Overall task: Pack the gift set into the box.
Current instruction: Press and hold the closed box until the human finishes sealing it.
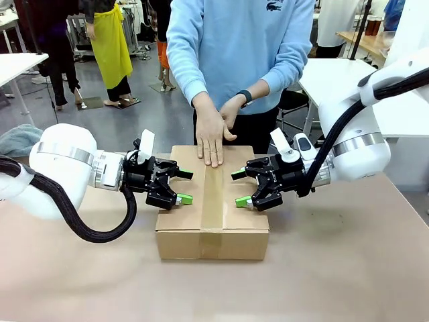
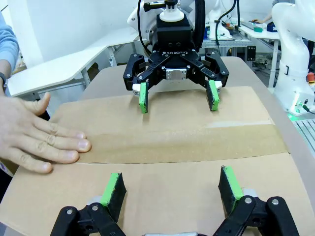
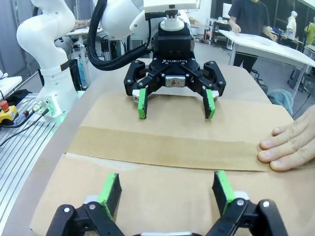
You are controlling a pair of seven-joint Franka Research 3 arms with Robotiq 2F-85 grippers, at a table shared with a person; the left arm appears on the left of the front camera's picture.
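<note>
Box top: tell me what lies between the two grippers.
In the front view, a tape strip runs along the closed box between left gripper and right gripper; the person's hand presses its far end.

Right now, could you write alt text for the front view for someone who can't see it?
A closed brown cardboard box, taped along its top seam, sits on a table while a person's hand presses its far edge. Two open black grippers with green pads, left and right, face each other over the box.

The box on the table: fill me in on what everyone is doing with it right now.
The box sits closed, a strip of brown tape along its top seam. A person's hand presses flat on the far end of that tape. The left gripper and right gripper are both open, holding nothing, one at each side over the lid.
</note>
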